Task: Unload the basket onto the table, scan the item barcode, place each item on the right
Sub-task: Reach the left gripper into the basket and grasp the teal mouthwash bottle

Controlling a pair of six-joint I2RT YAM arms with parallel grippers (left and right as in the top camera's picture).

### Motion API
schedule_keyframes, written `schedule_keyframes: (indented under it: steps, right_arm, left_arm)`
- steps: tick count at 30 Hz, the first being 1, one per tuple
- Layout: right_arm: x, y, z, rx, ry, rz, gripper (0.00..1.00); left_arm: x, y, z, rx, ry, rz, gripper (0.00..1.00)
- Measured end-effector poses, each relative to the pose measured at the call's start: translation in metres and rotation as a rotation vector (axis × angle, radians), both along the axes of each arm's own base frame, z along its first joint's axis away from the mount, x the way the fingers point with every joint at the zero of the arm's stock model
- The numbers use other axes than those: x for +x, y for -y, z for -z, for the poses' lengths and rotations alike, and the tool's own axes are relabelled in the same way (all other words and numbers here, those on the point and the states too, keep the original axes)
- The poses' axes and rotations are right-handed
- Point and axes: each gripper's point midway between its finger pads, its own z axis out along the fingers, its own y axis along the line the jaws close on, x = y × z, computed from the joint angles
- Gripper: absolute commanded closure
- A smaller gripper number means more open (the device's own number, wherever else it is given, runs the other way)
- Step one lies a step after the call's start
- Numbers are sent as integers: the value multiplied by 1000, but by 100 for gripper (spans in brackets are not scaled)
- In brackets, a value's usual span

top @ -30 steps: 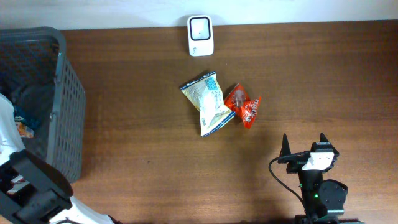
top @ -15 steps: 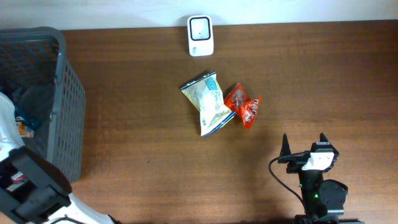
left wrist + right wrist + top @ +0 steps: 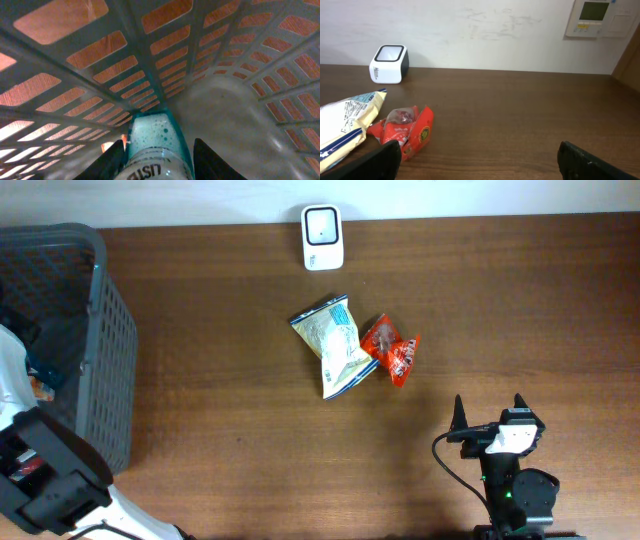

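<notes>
The item, a teal mouthwash bottle, lies inside the grey mesh basket. In the left wrist view my left gripper has its two dark fingers at the bottle's sides, closing on it. From overhead part of the bottle shows inside the basket, beside the left arm. The white barcode scanner stands at the table's far edge, also seen as the scanner in the right wrist view. My right gripper rests open near the front edge, nothing between its fingers.
A yellow-white snack bag and a red packet lie together mid-table, below the scanner. The right wrist view shows the snack bag and the red packet ahead and left of my right gripper. The basket's walls enclose the left gripper closely.
The left arm at the basket has shifted slightly at the lower left. The packets, scanner and right arm have not moved.
</notes>
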Motion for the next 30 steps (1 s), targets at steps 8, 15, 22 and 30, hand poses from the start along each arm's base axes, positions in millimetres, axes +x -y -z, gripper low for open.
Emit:
schedule_keyframes:
  steps: [8,15,22,30]
  right_arm:
    - [0,0,0,0,0,0,2]
    - [0,0,0,0,0,0,2]
    - [0,0,0,0,0,0,2]
    - [0,0,0,1,0,0,2]
  left_arm:
    - [0,-1,-6,13,10,-4,73]
    - [-1,3,-10,1,16,5,82]
    - [1,9,-39,12,88,29,86]
    - [16,46,-142,-9,404,159,87]
